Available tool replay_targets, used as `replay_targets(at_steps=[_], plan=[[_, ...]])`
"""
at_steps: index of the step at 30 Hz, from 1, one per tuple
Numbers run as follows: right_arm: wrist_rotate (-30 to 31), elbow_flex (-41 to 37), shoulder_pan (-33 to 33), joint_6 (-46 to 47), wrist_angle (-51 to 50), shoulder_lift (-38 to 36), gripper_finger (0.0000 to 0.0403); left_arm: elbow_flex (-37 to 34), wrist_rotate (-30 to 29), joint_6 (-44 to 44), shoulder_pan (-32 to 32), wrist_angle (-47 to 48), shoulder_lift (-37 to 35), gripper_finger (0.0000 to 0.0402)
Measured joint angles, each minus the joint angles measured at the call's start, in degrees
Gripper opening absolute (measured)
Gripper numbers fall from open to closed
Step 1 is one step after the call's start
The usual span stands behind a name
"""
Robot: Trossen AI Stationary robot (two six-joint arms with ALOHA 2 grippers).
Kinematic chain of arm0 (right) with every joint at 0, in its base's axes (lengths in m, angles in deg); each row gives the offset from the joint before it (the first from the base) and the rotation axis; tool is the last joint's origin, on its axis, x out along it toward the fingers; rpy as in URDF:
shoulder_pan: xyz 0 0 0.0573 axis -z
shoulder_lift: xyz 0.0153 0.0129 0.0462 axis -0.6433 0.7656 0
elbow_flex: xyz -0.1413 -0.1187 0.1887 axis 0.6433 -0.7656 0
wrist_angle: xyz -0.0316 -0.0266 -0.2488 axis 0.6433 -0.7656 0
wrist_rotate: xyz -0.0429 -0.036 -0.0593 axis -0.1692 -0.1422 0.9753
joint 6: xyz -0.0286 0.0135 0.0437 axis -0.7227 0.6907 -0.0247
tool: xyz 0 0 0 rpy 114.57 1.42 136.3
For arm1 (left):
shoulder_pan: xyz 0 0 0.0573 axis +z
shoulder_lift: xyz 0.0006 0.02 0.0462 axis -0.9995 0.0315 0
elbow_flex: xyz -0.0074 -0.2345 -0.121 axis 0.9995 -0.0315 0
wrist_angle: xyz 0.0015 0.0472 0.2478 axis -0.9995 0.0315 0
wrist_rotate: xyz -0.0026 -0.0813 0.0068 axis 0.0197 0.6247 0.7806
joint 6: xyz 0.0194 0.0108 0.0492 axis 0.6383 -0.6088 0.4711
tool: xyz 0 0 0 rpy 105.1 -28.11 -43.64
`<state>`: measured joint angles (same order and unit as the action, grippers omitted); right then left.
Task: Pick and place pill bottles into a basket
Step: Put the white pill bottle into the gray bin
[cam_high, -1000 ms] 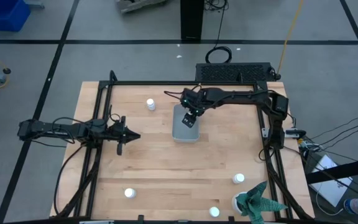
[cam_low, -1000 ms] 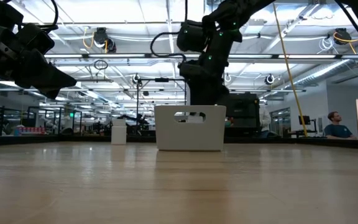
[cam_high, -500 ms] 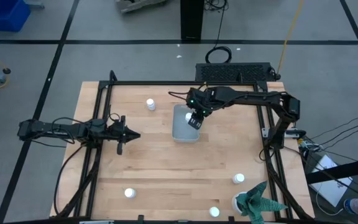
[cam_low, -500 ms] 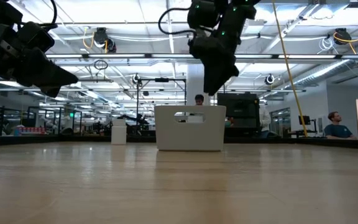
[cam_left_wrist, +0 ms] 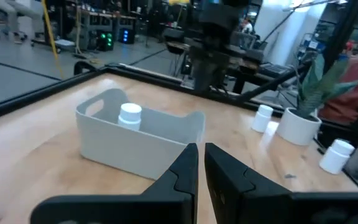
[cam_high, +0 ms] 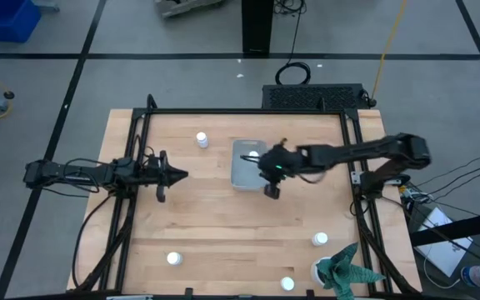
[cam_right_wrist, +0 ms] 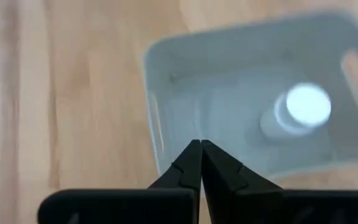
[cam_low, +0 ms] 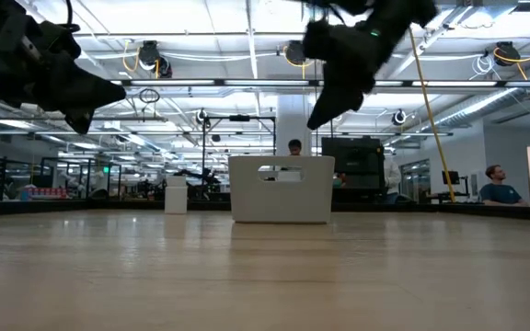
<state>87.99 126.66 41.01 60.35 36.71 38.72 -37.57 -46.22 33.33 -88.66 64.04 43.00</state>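
Observation:
The pale basket (cam_high: pixel 245 164) sits at the table's middle, toward the far side, with one white pill bottle (cam_right_wrist: pixel 299 109) standing upright in it. More pill bottles stand on the wood: one at the far left (cam_high: pixel 202 139), one near left (cam_high: pixel 172 259) and two near right (cam_high: pixel 320 239) (cam_high: pixel 287 284). My right gripper (cam_right_wrist: pixel 201 145) is shut and holds nothing; it hangs above the basket's near right corner (cam_high: pixel 271 189). My left gripper (cam_high: pixel 179 174) is shut and holds nothing. It hovers left of the basket and points at it (cam_left_wrist: pixel 197 151).
A green spiky plant in a white pot (cam_high: pixel 340 271) stands at the near right corner. A black frame (cam_high: pixel 223 112) runs around the table's edges. A black mesh pad (cam_high: pixel 313 97) lies beyond the far edge. Bare wood lies between the basket and the near bottles.
My right gripper has risen from the basket and gone toward the table's near edge and a little to the right, so it now hangs over the basket's near right corner. The bottle stays standing in the basket.

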Motion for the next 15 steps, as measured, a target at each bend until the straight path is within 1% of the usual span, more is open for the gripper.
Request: replay_targets(at_steps=[4, 7, 9, 12, 15], plan=[[0.0, -16.2, -1.7, -5.4, 18.6, -10.0, 0.0001, 0.0, -4.6, 0.0, 0.0, 0.1, 0.0, 0.0031], [-0.2, -26.7, -2.8, -3.9, 28.1, -17.4, 0.0001, 0.0, -8.0, -0.3, 0.0, 1.3, 0.0, 0.0031], [-1.8, -32.9, -3.9, -3.4, 33.5, -21.9, 0.0001, 0.0, -9.6, -0.5, 0.3, 2.0, 0.0, 0.0031], [-3.5, -41.6, -5.5, -2.8, 43.4, -28.2, 0.0001, 0.0, -10.2, -1.6, 1.8, 3.4, 0.0, 0.0031], [-3.0, -48.3, -6.1, -3.2, 48.9, -32.9, 0.0001, 0.0, -10.0, -2.8, 3.9, 3.1, 0.6, 0.0031]])
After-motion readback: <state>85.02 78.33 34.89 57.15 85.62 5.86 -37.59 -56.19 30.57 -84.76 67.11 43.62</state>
